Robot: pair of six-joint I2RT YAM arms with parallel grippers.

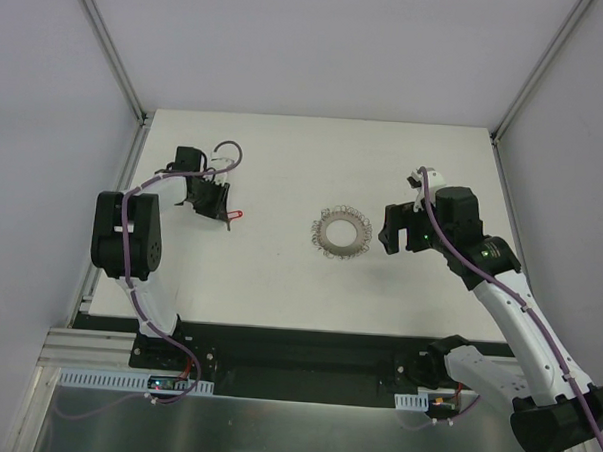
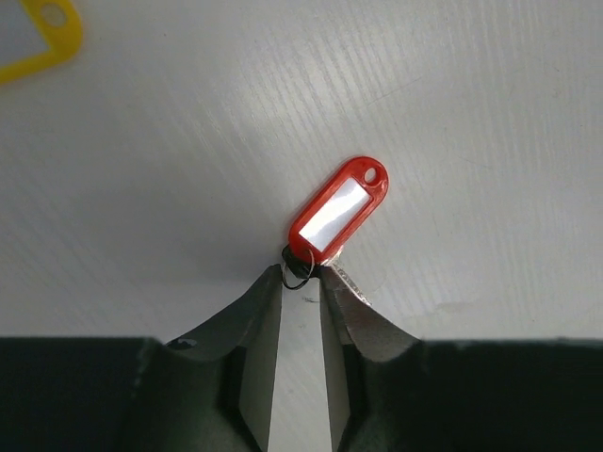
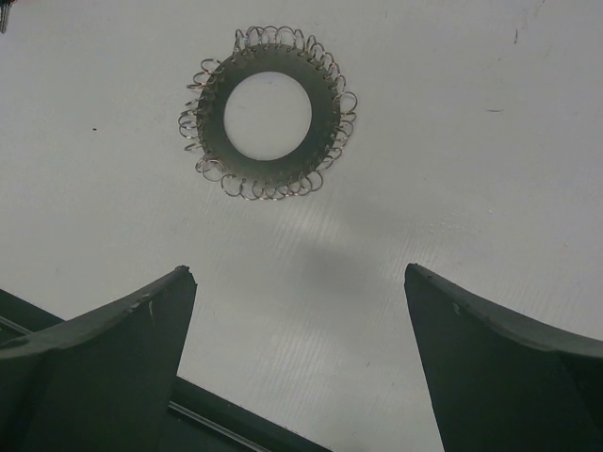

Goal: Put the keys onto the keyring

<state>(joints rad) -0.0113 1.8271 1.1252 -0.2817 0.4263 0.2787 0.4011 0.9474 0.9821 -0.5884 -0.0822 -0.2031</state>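
**Left gripper (image 2: pixel 301 276) at the red-tagged key (image 2: pixel 337 209), right gripper (image 3: pixel 300 271) wide by the keyring (image 3: pixel 268 113)**

On the left of the table (image 1: pixel 279 285), the left fingers stand narrowly apart, tips either side of the key's small loop (image 2: pixel 298 268). Whether they pinch it cannot be told. The right jaws are spread wide and empty. The keyring lies flat mid-table, just left of them.

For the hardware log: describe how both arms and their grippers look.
The left arm and right arm have white links between bulky black joint housings, with a purple cable running along each. The left gripper and right gripper each have two dark grey, wedge-shaped fingers tapering to the tips.
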